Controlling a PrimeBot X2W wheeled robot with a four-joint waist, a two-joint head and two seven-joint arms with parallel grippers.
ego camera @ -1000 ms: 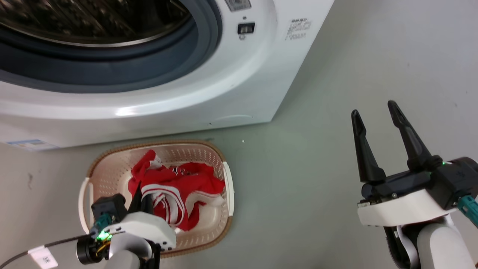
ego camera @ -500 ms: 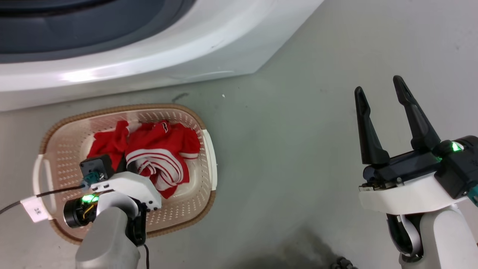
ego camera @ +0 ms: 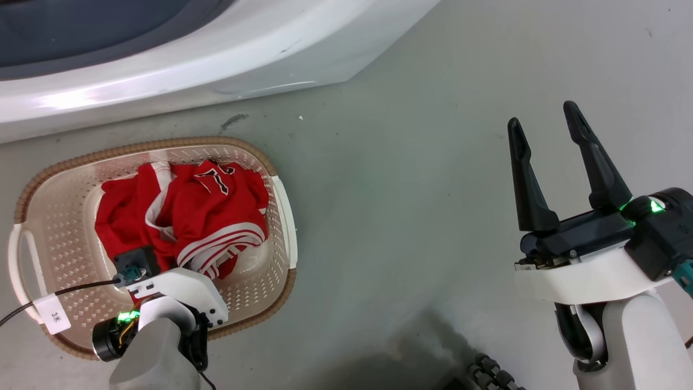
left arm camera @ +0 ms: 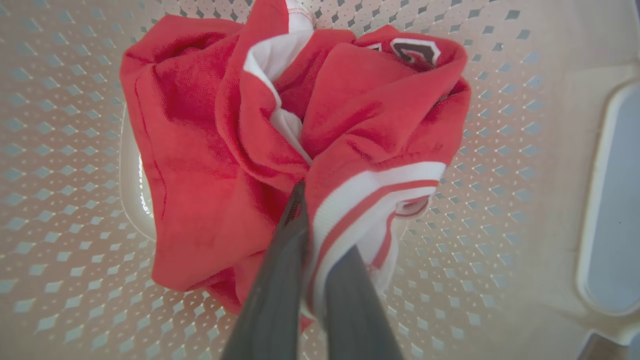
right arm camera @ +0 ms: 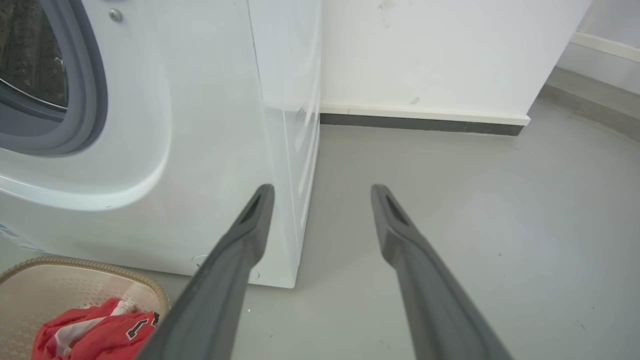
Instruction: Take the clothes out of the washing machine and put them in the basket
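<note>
The clothes (ego camera: 189, 206), a red bundle with white stripes, lie inside the basket (ego camera: 162, 143) on the floor in front of the washing machine (ego camera: 216, 59). My left arm reaches down into the basket. In the left wrist view my left gripper (left arm camera: 312, 210) is shut on a striped fold of the clothes (left arm camera: 225, 150), which rest against the perforated basket bottom (left arm camera: 500, 200). My right gripper (ego camera: 543, 116) hangs open and holds nothing, over bare floor to the right. From the right wrist, that gripper (right arm camera: 322, 190) points past the machine's corner (right arm camera: 200, 125), with the basket (right arm camera: 75, 262) and clothes (right arm camera: 95, 335) at lower left.
The machine's grey porthole seal (right arm camera: 75, 100) stands open toward me. A white wall with a dark baseboard (right arm camera: 420, 122) runs behind the grey floor (ego camera: 390, 206). A tagged cable (ego camera: 54, 314) trails from my left wrist. A dark ribbed part (ego camera: 492, 374) shows at the bottom edge.
The camera has tilted down, so the machine slid up the picture. The clothes have sunk lower and spread out in the basket, still held by my left gripper. The right gripper stays open.
</note>
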